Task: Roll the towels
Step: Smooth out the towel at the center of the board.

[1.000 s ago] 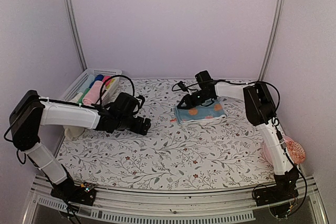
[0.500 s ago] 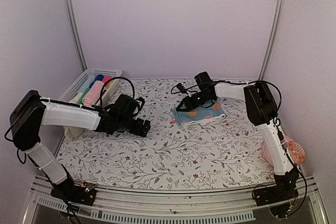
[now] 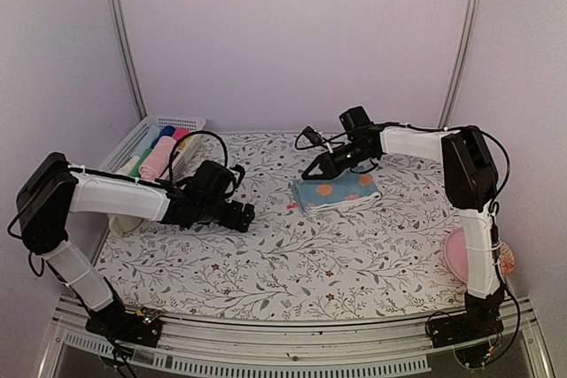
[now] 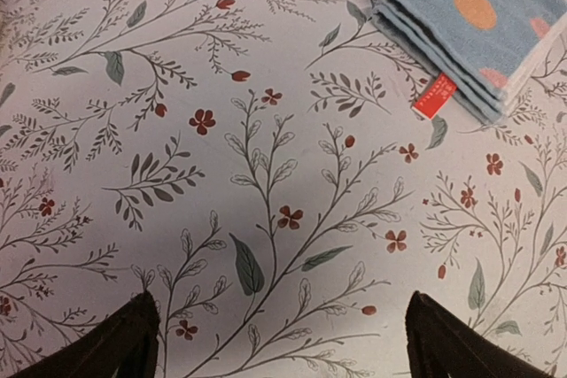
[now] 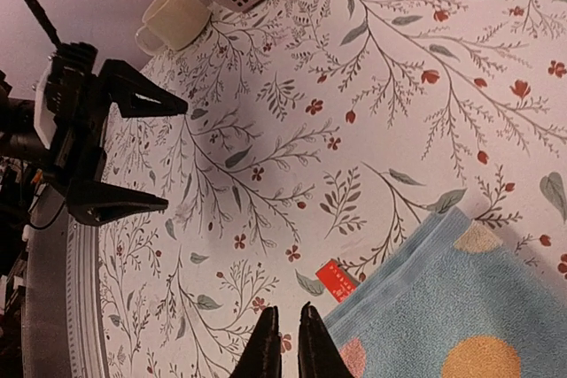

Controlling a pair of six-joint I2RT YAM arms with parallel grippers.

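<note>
The right pincer (image 5: 285, 341) is shut, its two dark fingertips pressed almost together with nothing between them. It hangs just off the near-left corner of the light blue towel (image 5: 443, 325); whether the tips touch the counter (image 3: 292, 263) I cannot tell. In the overhead view, this pincer (image 3: 308, 173) sits at the far-left edge of the towel (image 3: 337, 190), at the end of the right arm, which stretches across from the right side.

The towel lies folded flat in several layers, right of centre on the counter's far half (the orange dots on it are plain to see). A small red tag (image 5: 335, 281) sticks out from its corner, close to the shut fingertips.

The left pincer (image 4: 283, 343) is spread wide and has hold of nothing; only the flowered counter shows between its fingertips. It rests low, left of the middle of the counter, pointing towards the towel (image 4: 478, 24) but well apart from it. The right wrist camera also catches it (image 5: 173, 155) with its jaws gaping.

In the far-left corner stands a white basket (image 3: 146, 130) holding bright cloth tubes and, beside them, a rolled pale pink towel (image 3: 158, 158). A round pink plate (image 3: 452, 254) lies at the right edge, partly behind the right arm.
</note>
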